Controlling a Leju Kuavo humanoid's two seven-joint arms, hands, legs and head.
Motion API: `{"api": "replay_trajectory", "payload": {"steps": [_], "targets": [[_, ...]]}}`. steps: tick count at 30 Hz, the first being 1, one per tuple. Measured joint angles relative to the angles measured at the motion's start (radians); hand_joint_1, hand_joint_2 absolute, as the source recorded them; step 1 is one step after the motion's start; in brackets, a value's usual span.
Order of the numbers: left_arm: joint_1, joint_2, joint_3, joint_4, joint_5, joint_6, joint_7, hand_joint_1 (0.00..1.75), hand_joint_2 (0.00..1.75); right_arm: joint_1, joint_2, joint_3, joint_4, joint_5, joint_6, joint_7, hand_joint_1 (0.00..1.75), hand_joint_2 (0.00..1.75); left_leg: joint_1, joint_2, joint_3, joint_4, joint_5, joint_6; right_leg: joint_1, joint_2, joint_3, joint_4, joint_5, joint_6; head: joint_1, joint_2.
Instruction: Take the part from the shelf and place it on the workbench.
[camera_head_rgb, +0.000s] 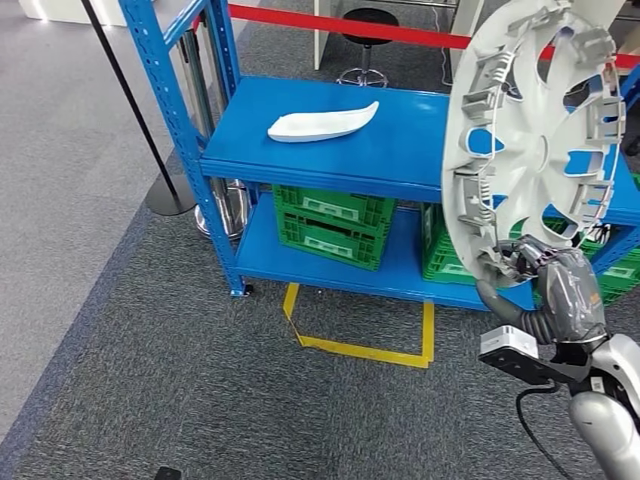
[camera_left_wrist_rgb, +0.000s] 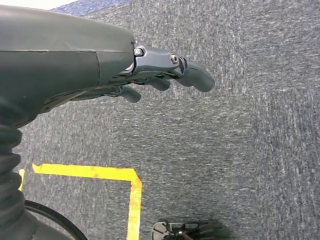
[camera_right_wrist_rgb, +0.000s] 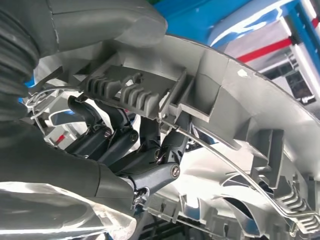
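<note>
Gripping the lower rim of the wheel cover (camera_head_rgb: 540, 135), the right hand (camera_head_rgb: 555, 285) at about four o'clock holds it upright and clear of the blue shelf (camera_head_rgb: 392, 140), its fingers (camera_right_wrist_rgb: 151, 170) hooked through the ribbed inner side. The left hand (camera_left_wrist_rgb: 166, 70) hangs over carpet, fingers straight, holding nothing. I judge the lift done; next comes turning toward the workbench, leaving the white strip (camera_head_rgb: 323, 123) at twelve o'clock.

The right arm rose from the lower right, forearm angled upward, and the right hand (camera_head_rgb: 537, 262) gripped the bottom rim of a wheel cover (camera_head_rgb: 533, 140), fingers (camera_right_wrist_rgb: 124, 145) curled around it. The left hand (camera_left_wrist_rgb: 166, 70) hung with fingers nearly straight, holding nothing.
</note>
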Motion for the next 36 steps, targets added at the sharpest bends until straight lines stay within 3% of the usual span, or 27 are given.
{"api": "replay_trajectory", "payload": {"steps": [2, 4, 6, 7, 9, 10, 11, 12, 13, 15, 16, 18, 20, 22, 25, 26, 27, 28, 30, 32, 35, 36], "targets": [[0.001, -0.001, 0.0, 0.0, 0.003, -0.002, -0.002, 0.0, 1.75, 0.002, 0.0, -0.007, -0.01, -0.002, 0.0, 0.002, 1.75, 1.75, -0.006, 0.007, -0.009, 0.01, 0.0, -0.008, 0.005, -0.014, 0.037, -0.069, 0.008, -0.011, -0.002, 0.0], [0.003, -0.001, 0.0, 0.0, 0.008, -0.008, -0.007, 0.0, 1.75, 0.011, 0.0, -0.013, -0.019, -0.003, -0.002, 0.004, 1.75, 1.75, -0.008, 0.017, -0.015, 0.015, 0.001, -0.017, 0.006, -0.004, 0.036, -0.072, 0.011, -0.024, -0.003, 0.0], [0.004, 0.0, 0.001, 0.0, 0.01, -0.012, -0.012, 0.0, 1.75, 0.022, 0.0, -0.016, -0.028, -0.003, -0.003, 0.005, 1.75, 1.75, -0.006, 0.015, -0.024, 0.036, -0.019, -0.028, 0.001, 0.007, 0.032, -0.075, 0.017, -0.035, -0.005, 0.0], [0.003, 0.0, 0.001, 0.0, 0.011, -0.013, -0.014, 0.0, 1.75, 0.027, 0.0, -0.017, -0.032, -0.003, -0.003, 0.005, 1.75, 1.75, -0.004, 0.01, -0.039, 0.075, -0.047, -0.035, -0.001, 0.012, 0.03, -0.076, 0.021, -0.041, -0.006, 0.0], [0.004, 0.001, 0.001, 0.0, 0.013, -0.016, -0.015, 0.0, 1.75, 0.039, 0.0, -0.018, -0.04, -0.003, -0.004, 0.006, 1.75, 1.75, 0.003, 0.0, -0.091, 0.203, -0.118, -0.045, -0.002, 0.022, 0.024, -0.076, 0.025, -0.047, -0.009, 0.0], [0.005, 0.001, 0.002, 0.0, 0.015, -0.017, -0.016, 0.0, 1.75, 0.046, 0.0, -0.018, -0.043, -0.003, -0.005, 0.006, 1.75, 1.75, 0.005, -0.001, -0.116, 0.265, -0.143, -0.047, -0.002, 0.029, 0.021, -0.076, 0.026, -0.049, -0.009, 0.0], [0.006, 0.001, 0.002, 0.0, 0.016, -0.018, -0.016, 0.0, 1.75, 0.052, 0.0, -0.019, -0.046, -0.002, -0.005, 0.006, 1.75, 1.75, 0.008, -0.001, -0.128, 0.298, -0.148, -0.049, -0.002, 0.035, 0.019, -0.075, 0.027, -0.048, -0.009, 0.0], [0.007, 0.001, 0.002, 0.0, 0.018, -0.018, -0.016, 0.0, 1.75, 0.057, 0.0, -0.02, -0.049, -0.002, -0.006, 0.006, 1.75, 1.75, 0.009, -0.001, -0.123, 0.295, -0.134, -0.048, -0.002, 0.043, 0.018, -0.074, 0.029, -0.048, -0.009, 0.0], [0.007, 0.001, 0.002, 0.0, 0.018, -0.019, -0.016, 0.0, 1.75, 0.061, 0.001, -0.022, -0.051, -0.002, -0.006, 0.006, 1.75, 1.75, 0.01, -0.005, -0.101, 0.251, -0.103, -0.046, -0.002, 0.051, 0.018, -0.074, 0.03, -0.046, -0.009, 0.0], [0.008, 0.002, 0.002, 0.0, 0.019, -0.019, -0.017, 0.0, 1.75, 0.064, 0.001, -0.026, -0.055, -0.002, -0.007, 0.007, 1.75, 1.75, 0.012, -0.035, -0.038, 0.118, -0.035, -0.037, -0.002, 0.065, 0.016, -0.072, 0.032, -0.042, -0.009, 0.0], [0.008, 0.002, 0.003, 0.0, 0.019, -0.019, -0.017, 0.0, 1.75, 0.063, 0.001, -0.028, -0.057, -0.002, -0.008, 0.007, 1.75, 1.75, 0.012, -0.051, -0.015, 0.065, -0.017, -0.033, -0.002, 0.073, 0.012, -0.07, 0.034, -0.038, -0.009, 0.0], [0.008, 0.002, 0.003, 0.0, 0.02, -0.019, -0.018, 0.0, 1.75, 0.064, 0.001, -0.033, -0.06, -0.002, -0.012, 0.007, 1.75, 1.75, 0.012, -0.065, -0.002, 0.027, -0.015, -0.028, -0.003, 0.086, 0.0, -0.068, 0.041, -0.025, -0.008, 0.0], [0.008, 0.001, 0.003, 0.0, 0.02, -0.019, -0.018, 0.0, 1.75, 0.069, 0.0, -0.04, -0.066, -0.003, -0.016, 0.006, 1.75, 1.75, 0.013, -0.05, -0.005, 0.016, -0.012, -0.022, -0.006, 0.093, -0.012, -0.068, 0.044, -0.012, -0.008, 0.0], [0.007, -0.001, 0.003, 0.0, 0.02, -0.019, -0.018, 0.0, 1.75, 0.073, 0.0, -0.046, -0.072, -0.005, -0.017, 0.006, 1.75, 1.75, 0.016, -0.033, -0.006, 0.007, -0.004, -0.011, -0.005, 0.073, -0.036, -0.027, 0.014, -0.004, -0.003, 0.0], [0.007, -0.004, 0.003, 0.0, 0.02, -0.02, -0.018, 0.0, 1.75, 0.079, 0.001, -0.05, -0.076, -0.008, -0.018, 0.002, 1.75, 1.75, 0.013, -0.008, -0.011, 0.006, -0.001, -0.004, -0.004, 0.041, -0.115, 0.157, -0.079, 0.004, 0.003, 0.0], [0.008, -0.005, 0.003, 0.0, 0.02, -0.02, -0.018, 0.0, 1.75, 0.083, 0.001, -0.051, -0.077, -0.009, -0.018, 0.001, 1.75, 1.75, 0.012, 0.001, -0.013, 0.006, 0.0, -0.003, -0.005, 0.038, -0.131, 0.2, -0.092, 0.006, 0.003, 0.0], [0.008, -0.005, 0.003, 0.0, 0.02, -0.02, -0.018, 0.0, 1.75, 0.086, 0.001, -0.052, -0.079, -0.009, -0.018, 0.001, 1.75, 1.75, 0.011, 0.01, -0.013, 0.007, 0.0, -0.003, -0.005, 0.036, -0.128, 0.205, -0.085, 0.007, 0.004, 0.0], [0.008, -0.006, 0.003, 0.0, 0.02, -0.02, -0.018, 0.0, 1.75, 0.088, 0.001, -0.054, -0.08, -0.009, -0.018, 0.001, 1.75, 1.75, 0.011, 0.018, -0.013, 0.008, -0.001, -0.003, -0.005, 0.032, -0.105, 0.168, -0.061, 0.007, 0.004, 0.0], [0.006, -0.007, 0.003, 0.0, 0.02, -0.02, -0.018, 0.0, 1.75, 0.091, 0.001, -0.057, -0.084, -0.01, -0.019, 0.0, 1.75, 1.75, 0.009, 0.033, -0.012, 0.01, -0.003, -0.006, -0.003, 0.004, -0.027, 0.03, -0.004, 0.005, 0.004, 0.0], [0.004, -0.007, 0.003, 0.0, 0.021, -0.02, -0.019, 0.0, 1.75, 0.091, 0.002, -0.058, -0.089, -0.01, -0.02, -0.001, 1.75, 1.75, 0.002, 0.045, -0.015, 0.017, -0.005, -0.013, 0.003, -0.023, 0.021, -0.059, 0.016, -0.003, 0.004, 0.0], [0.004, -0.007, 0.003, 0.0, 0.022, -0.02, -0.021, 0.0, 1.75, 0.095, 0.003, -0.06, -0.094, -0.01, -0.023, -0.003, 1.75, 1.75, -0.002, 0.063, -0.02, 0.024, -0.009, -0.023, 0.005, -0.013, 0.021, -0.068, 0.016, -0.019, 0.004, 0.0], [0.004, -0.006, 0.004, 0.0, 0.023, -0.02, -0.021, 0.0, 1.75, 0.095, 0.003, -0.061, -0.095, -0.011, -0.024, -0.004, 1.75, 1.75, 0.0, 0.056, -0.023, 0.034, -0.02, -0.028, 0.003, -0.005, 0.02, -0.069, 0.019, -0.025, 0.004, 0.0]]}}
